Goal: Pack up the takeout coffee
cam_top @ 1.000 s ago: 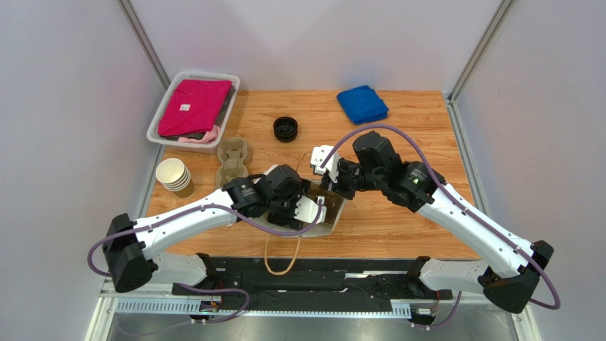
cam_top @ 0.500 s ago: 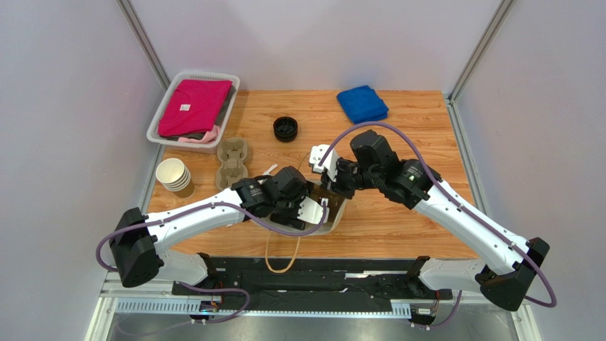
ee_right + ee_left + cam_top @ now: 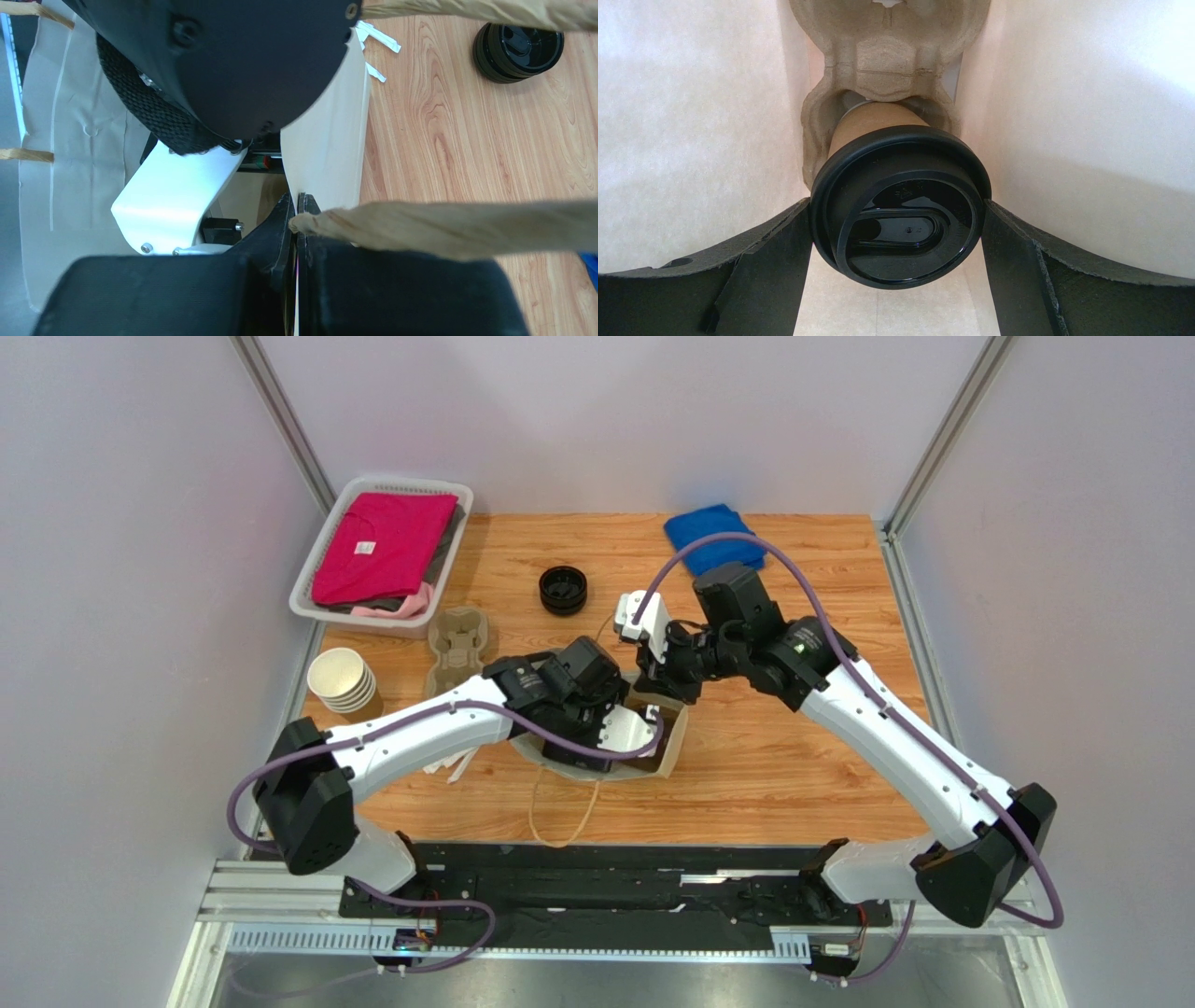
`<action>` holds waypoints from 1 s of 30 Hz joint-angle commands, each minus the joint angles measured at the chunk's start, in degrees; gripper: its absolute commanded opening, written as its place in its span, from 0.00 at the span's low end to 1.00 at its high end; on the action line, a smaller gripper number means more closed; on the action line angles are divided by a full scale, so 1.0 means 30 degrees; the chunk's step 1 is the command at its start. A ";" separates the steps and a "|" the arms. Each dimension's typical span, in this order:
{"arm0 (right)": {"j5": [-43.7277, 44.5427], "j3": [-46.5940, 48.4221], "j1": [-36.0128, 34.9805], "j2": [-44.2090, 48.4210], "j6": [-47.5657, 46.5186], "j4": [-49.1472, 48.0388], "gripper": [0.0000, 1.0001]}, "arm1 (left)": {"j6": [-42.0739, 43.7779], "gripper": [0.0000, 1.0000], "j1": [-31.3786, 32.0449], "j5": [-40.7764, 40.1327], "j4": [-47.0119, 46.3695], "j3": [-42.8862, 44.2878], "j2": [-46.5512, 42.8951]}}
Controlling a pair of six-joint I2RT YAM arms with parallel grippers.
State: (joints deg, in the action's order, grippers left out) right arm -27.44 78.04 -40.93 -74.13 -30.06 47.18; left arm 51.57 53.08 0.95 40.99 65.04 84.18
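left claw (image 3: 898,213): sitting inside the paper bag (image 3: 1088,105), fingers (image 3: 766,266) pressing both sides of the black lid, clamping the takeout coffee (image 3: 899,210)
takeout coffee: sitting inside the bag, base resting in a pocket of the pulp carrier (image 3: 885,63), lid facing the left wrist camera
right claw (image 3: 296,210): jaws together, pinching the bag's top edge just beside a twisted handle (image 3: 449,227)
bag: resting on the counter (image 3: 800,742) between the two arms
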 commanded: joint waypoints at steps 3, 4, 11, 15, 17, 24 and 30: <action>-0.3214 0.1817 0.0809 -0.1246 -0.0759 0.1353 0.00 | 0.0767 0.00 -0.1256 0.2786 0.3205 0.3104 0.2405; -0.3506 0.1964 0.1071 -0.1451 -0.0818 0.1528 0.00 | 0.0972 0.00 -0.1345 0.3079 0.3501 0.3426 0.2669; -0.4679 0.3575 0.2420 -0.3558 -0.1170 0.2787 0.00 | 0.1851 0.00 -0.2194 0.3931 0.5670 0.5711 0.5099; -0.5062 0.4132 0.2919 -0.4147 -0.1607 0.3112 0.00 | 0.2174 0.00 -0.2604 0.3961 0.6170 0.6153 0.6039; -0.5062 0.4191 0.3037 -0.4353 -0.1755 0.3200 0.00 | 0.2204 0.00 -0.2809 0.3902 0.6257 0.6386 0.6594; -0.5062 0.4338 0.3417 -0.4968 -0.2166 0.3375 0.00 | 0.2203 0.00 -0.3220 0.3756 0.6317 0.7003 0.8091; -0.4974 0.4718 0.3944 -0.5641 -0.2195 0.3375 0.00 | 0.2409 0.00 -0.3308 0.3609 0.5848 0.6593 0.8765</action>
State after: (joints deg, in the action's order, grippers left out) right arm -37.74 90.00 -29.32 -89.62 -36.47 54.35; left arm 57.60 44.36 11.97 58.94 87.83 104.51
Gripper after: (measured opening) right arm 0.014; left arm 0.890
